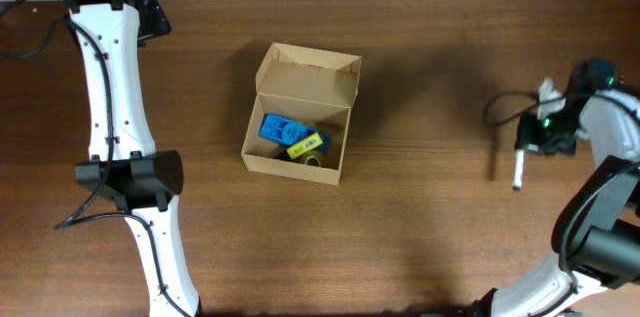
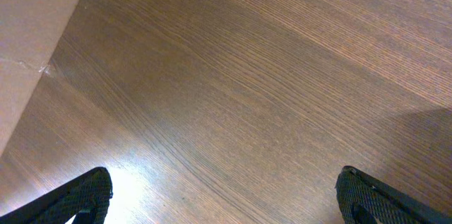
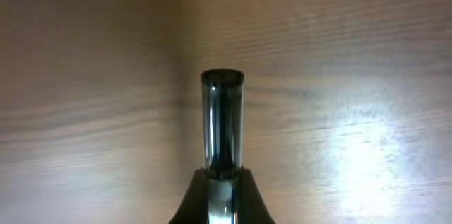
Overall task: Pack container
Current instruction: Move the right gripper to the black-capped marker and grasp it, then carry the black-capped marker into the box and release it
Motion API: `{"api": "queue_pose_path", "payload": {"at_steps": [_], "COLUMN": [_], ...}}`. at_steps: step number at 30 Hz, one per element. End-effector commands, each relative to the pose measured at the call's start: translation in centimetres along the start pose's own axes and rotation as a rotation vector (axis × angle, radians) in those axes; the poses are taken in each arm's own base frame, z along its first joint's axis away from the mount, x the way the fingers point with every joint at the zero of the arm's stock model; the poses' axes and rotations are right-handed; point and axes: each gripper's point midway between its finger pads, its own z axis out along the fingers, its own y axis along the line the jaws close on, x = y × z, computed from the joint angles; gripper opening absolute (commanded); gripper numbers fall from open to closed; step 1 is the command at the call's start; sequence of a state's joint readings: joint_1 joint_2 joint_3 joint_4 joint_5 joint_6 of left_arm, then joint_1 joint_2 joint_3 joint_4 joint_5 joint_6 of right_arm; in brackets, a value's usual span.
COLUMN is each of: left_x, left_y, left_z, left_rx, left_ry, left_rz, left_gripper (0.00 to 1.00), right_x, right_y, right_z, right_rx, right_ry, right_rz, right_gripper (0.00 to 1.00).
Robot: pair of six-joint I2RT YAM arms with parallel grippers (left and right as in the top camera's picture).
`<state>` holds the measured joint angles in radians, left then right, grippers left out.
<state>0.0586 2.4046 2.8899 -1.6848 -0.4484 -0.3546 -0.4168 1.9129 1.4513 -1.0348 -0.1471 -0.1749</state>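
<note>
Brown cardboard box (image 1: 292, 167) is sitting open at mid-table, its flap lid (image 1: 308, 75) standing up on the far side, with a blue item (image 1: 278, 127) and a yellow item (image 1: 306, 144) lying inside. Your right gripper (image 3: 222, 206) is clamping a marker (image 3: 222, 121) well to the right of the box, the marker's dark end pointing toward the wrist camera. Your left gripper (image 2: 226, 196) is hanging over the wooden table (image 1: 430, 237), fingers spread wide and holding nothing.
</note>
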Motion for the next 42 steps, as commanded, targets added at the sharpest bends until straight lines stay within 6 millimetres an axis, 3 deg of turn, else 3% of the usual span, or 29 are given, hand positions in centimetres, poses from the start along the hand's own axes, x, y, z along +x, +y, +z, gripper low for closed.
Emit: {"api": "queue_pose_path", "payload": {"at_steps": [1,6,11,13,20,23,29,37,42], "left_x": [-0.6,-0.6,-0.6,-0.6,-0.6,-0.6,-0.6,-0.6,-0.6], "left_y": [0.9,0.9,0.9,0.9,0.9,0.9,0.9,0.9,0.9], "left_z": [-1.9,-1.9,-1.9,-1.9,-1.9,-1.9,-1.9,-1.9,-1.9], "left_rx": [0.013,0.013,0.013,0.013,0.013,0.013,0.013,0.013,0.013], "left_ry": [-0.042,-0.042,-0.042,-0.042,-0.042,-0.042,-0.042,-0.042,-0.042], "left_rz": [-0.013,-0.013,-0.013,-0.013,-0.013,-0.013,-0.013,-0.013,-0.013], "left_gripper": [1.00,1.00,1.00,1.00,1.00,1.00,1.00,1.00,1.00], "right_x": [-3.5,-4.8,-4.1,-3.0,1.8,3.7,5.6,7.8,9.8], "right_y": [4.3,12.0,22.6,26.7,37.5,40.9,43.8,44.0,44.4], "right_z": [-4.7,-10.6,-14.3,-14.7,-13.2,-12.1,-8.0,-1.7,0.4], "right_rx": [-0.074,-0.095,-0.135,-0.115,-0.066,-0.084,-0.123,-0.124,-0.126], "right_ry": [-0.107,-0.160,-0.257,-0.292,-0.353,-0.370,-0.300,-0.115,-0.037], "right_rz": [-0.074,-0.276,-0.641,-0.837,-1.295,-1.426,-1.491,-1.525,-1.558], "right_gripper": [0.03,0.04,0.03,0.04,0.04,0.04,0.03,0.03,0.04]}}
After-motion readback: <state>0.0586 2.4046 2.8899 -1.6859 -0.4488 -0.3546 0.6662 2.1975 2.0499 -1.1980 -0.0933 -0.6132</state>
